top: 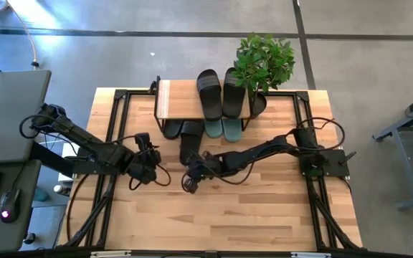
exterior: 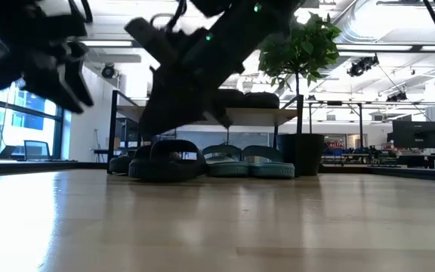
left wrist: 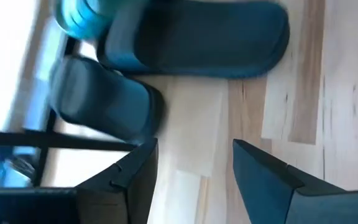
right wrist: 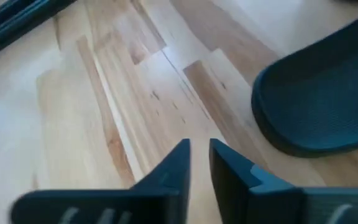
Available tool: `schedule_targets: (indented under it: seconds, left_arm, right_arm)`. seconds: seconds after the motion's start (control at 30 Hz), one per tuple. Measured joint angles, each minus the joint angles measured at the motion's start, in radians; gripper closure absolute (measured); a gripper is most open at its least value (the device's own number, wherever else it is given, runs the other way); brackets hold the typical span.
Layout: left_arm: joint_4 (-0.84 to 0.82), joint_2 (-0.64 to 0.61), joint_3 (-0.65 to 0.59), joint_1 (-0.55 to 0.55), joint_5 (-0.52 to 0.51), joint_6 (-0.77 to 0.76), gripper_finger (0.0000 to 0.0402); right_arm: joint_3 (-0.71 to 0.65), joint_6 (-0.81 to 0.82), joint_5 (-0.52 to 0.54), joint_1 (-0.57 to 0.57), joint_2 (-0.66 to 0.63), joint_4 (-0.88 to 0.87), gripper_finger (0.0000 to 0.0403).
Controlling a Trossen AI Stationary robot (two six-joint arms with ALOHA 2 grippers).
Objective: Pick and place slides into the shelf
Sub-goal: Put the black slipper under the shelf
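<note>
Wooden table [top: 214,215] carries the shelf [top: 185,100] with 2 black slides [top: 221,93] on top; left gripper [left wrist: 194,180] fingers spread, right gripper [right wrist: 199,165] fingers slightly parted, both empty.

Bright overhead light; floor [top: 156,43] glare; wrist views perhaps motion-blurred.

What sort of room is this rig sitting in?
Probably an open lab or workshop rather than a home: bare concrete floor around the table, exposed ceiling ducts, and desks with monitors behind the shelf.
</note>
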Motion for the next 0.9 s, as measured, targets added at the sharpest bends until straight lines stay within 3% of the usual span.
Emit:
schedule_targets:
  seconds: [0.1,0.33,0.43,0.57,0.9]
  left_arm:
    - [0.067,0.000,-0.050,0.028,0.016,0.000,0.0209]
    - [0.132,0.000,-0.089,0.087,0.017,0.007,0.0208]
    - [0.134,0.000,-0.089,0.106,0.016,0.009,0.0208]
    - [0.138,0.000,-0.089,0.114,0.015,0.010,0.0208]
    - [0.155,0.000,-0.089,0.113,0.016,0.011,0.0208]
  right_arm:
    - [0.001,-0.044,0.070,0.012,-0.010,-0.061,0.0323]
    - [0.000,-0.220,0.101,0.003,0.004,-0.147,0.0277]
    - [0.000,-0.297,0.125,-0.001,0.004,-0.131,0.0271]
    - [0.000,-0.395,0.052,-0.020,0.004,-0.126,0.0267]
    - [0.000,-0.649,0.044,-0.043,0.004,-0.116,0.0267]
